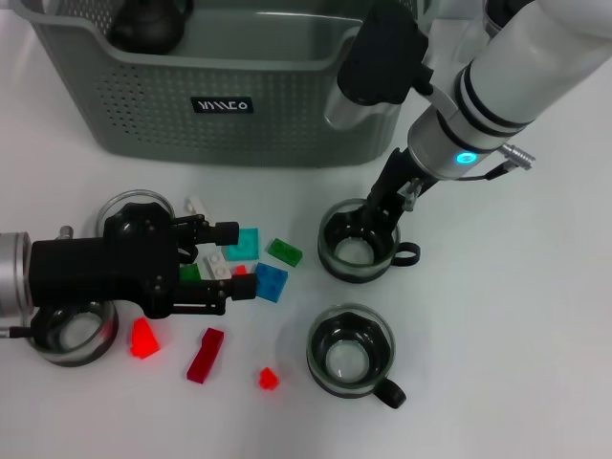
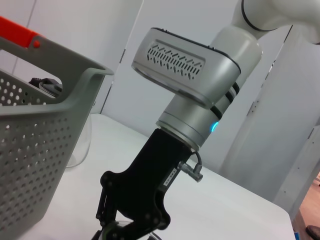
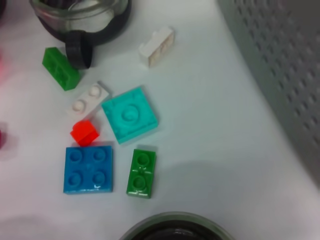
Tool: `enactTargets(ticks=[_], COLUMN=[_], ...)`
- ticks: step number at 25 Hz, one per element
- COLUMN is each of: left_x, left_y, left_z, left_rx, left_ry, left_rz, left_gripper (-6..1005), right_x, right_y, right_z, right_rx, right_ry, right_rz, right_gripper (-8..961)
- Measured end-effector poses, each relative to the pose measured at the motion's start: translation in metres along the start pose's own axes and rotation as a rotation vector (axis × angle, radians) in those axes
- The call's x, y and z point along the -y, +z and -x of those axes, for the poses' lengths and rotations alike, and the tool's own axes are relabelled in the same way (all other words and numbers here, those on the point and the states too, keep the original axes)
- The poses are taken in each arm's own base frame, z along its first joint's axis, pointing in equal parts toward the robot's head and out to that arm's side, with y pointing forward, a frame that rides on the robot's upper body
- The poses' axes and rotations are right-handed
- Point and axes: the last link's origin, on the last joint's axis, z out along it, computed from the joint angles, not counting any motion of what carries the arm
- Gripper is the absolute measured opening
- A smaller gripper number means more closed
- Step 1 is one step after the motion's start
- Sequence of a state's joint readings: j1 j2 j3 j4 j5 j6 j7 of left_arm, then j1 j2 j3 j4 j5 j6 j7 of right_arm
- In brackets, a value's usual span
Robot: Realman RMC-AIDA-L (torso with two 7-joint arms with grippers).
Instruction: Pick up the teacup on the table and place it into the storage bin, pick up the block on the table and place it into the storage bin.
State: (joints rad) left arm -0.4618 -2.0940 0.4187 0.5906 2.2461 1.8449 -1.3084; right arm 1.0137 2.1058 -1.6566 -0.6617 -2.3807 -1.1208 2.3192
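Dipping into teacup [image 1: 356,241], one of four: right end effector [image 1: 375,226], aperture unclear; left end effector [image 1: 239,260] parted, empty.

We note the right arm reaching down from the upper right, its white forearm showing a lit cyan ring; the right tool [image 1: 366,222] points steeply downward, its fingers nearly closed. The left arm extends in low from the left edge, roughly level, with the left tool [image 1: 232,260] fingers spread open.
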Motion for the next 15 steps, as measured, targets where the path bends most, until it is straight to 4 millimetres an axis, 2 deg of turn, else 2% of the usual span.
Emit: enactTargets(ticks=[7, 15], left_x=[0.001, -0.001], left_y=[-0.001, -0.006], left_z=[0.0, 0.005], left_rx=[0.002, 0.022], left_ry=[0.002, -0.011], left_rz=[-0.005, -0.01], left_gripper=[846, 846], right_x=[0.002, 0.002], right_y=[-0.014, -0.052], right_z=[0.006, 0.005], right_rx=[0.032, 0.082], right_ry=[0.034, 0.061], right_rz=[0.027, 0.127], right_gripper=[57, 55])
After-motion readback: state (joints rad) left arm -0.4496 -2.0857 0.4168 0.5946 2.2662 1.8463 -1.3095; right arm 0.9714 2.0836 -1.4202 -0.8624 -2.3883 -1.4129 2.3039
